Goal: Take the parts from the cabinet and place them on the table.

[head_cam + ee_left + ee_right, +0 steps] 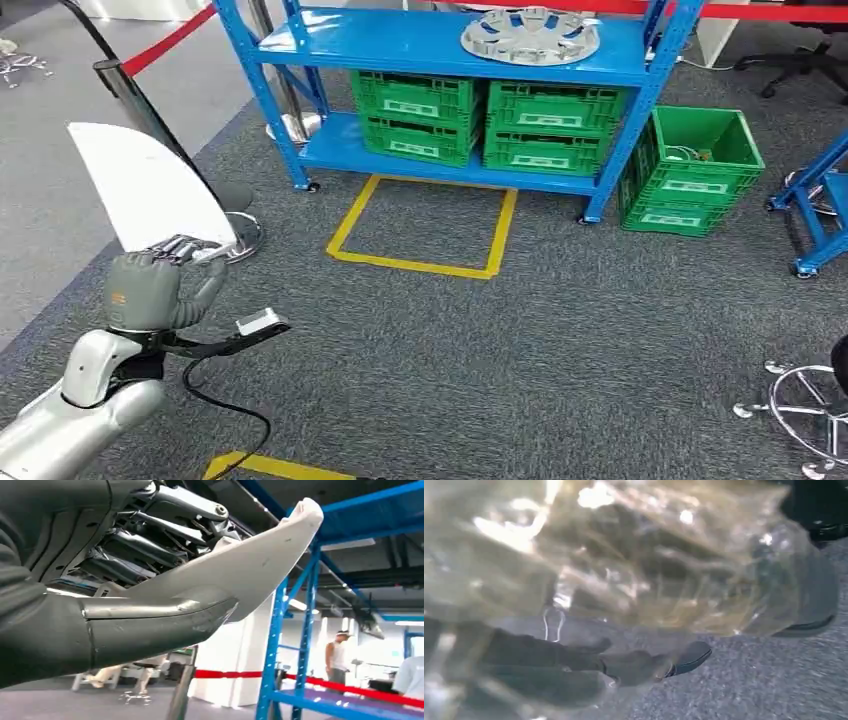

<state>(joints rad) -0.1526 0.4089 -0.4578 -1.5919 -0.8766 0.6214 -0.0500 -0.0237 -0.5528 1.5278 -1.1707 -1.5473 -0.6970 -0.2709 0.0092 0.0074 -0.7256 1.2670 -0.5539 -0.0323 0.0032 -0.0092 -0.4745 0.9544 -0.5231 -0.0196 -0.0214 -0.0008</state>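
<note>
My left hand (150,285) is raised at the lower left and grips the bottom end of a white curved panel (145,185), which stands upright above it. In the left wrist view the thumb (125,630) presses along the white panel (240,570), with the darker fingers behind it. My right hand (624,667) shows blurred through a crumpled clear plastic bag (649,555) that it holds above the grey carpet. The blue cabinet (430,45) stands ahead, and a silver hubcap (530,35) lies on its upper shelf.
Green crates (420,115) fill the cabinet's lower shelf, and another green crate (690,170) sits on the floor to its right. A yellow tape square (420,265) marks the carpet. A stanchion (140,100) with a red belt stands left. Chair base (810,410) at right. A person (337,655) stands far off.
</note>
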